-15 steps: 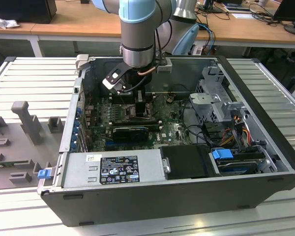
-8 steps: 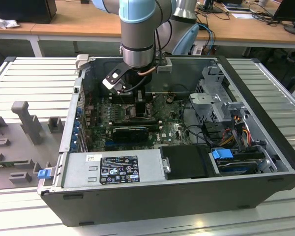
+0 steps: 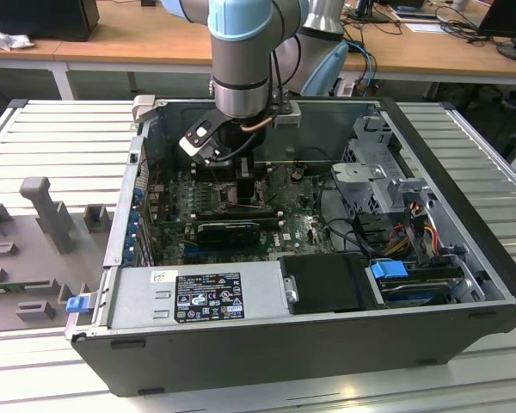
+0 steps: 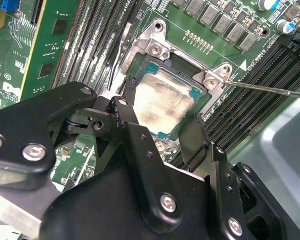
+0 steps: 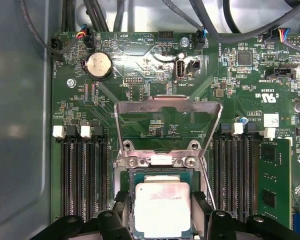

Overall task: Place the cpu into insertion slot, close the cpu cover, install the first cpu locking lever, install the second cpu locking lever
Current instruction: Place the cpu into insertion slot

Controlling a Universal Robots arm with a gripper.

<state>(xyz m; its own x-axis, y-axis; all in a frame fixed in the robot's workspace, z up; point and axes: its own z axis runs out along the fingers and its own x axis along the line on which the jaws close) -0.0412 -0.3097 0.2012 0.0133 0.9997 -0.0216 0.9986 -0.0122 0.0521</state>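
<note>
The first step is in hand: the open gripper straddles the cpu, and the chip already lies inside the insertion slot on the motherboard, between the memory-slot banks. The cpu cover stands raised at the slot's hinged edge, and a locking lever is swung free. Closing the cover likely calls for a level, fully seated chip and no sideways drag.

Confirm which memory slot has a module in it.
The one under the green module, farthest from the cpu, in the bank away from the grey chassis wall. The other black slots are bare.
</note>
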